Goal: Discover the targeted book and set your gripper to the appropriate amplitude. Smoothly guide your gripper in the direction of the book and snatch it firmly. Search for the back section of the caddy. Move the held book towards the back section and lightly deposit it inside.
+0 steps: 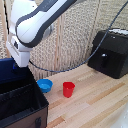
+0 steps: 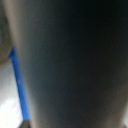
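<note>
Wooden table (image 1: pixel 95 100) – arm head over caddy (image 1: pixel 20 102), no legible writing

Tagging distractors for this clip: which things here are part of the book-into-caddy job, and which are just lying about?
Job:
- book, dark navy, at the caddy's far side under the arm head
- caddy, black fabric box
- back section of the caddy
- gripper, fingers hidden in the exterior view; wrist view too blurred to tell

Lying about:
- blue bowl
- red cup
- black appliance
- wooden table
</note>
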Controlling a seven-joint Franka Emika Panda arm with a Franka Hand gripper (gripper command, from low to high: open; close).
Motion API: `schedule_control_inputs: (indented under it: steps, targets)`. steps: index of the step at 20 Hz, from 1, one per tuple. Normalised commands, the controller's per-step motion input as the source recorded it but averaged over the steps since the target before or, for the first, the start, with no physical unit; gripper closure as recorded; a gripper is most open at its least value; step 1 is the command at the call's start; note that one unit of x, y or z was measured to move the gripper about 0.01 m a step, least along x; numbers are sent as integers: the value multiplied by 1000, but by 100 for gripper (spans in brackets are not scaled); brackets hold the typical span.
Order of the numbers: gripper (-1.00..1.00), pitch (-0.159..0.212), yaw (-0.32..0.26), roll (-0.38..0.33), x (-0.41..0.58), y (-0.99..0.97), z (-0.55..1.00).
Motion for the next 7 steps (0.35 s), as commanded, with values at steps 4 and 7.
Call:
schedule_control_inputs:
  steps: [4, 7]
  targets:
    - [-100, 177, -25, 2, 4, -9, 621]
    - [-100, 135, -6, 20, -57, -10, 850]
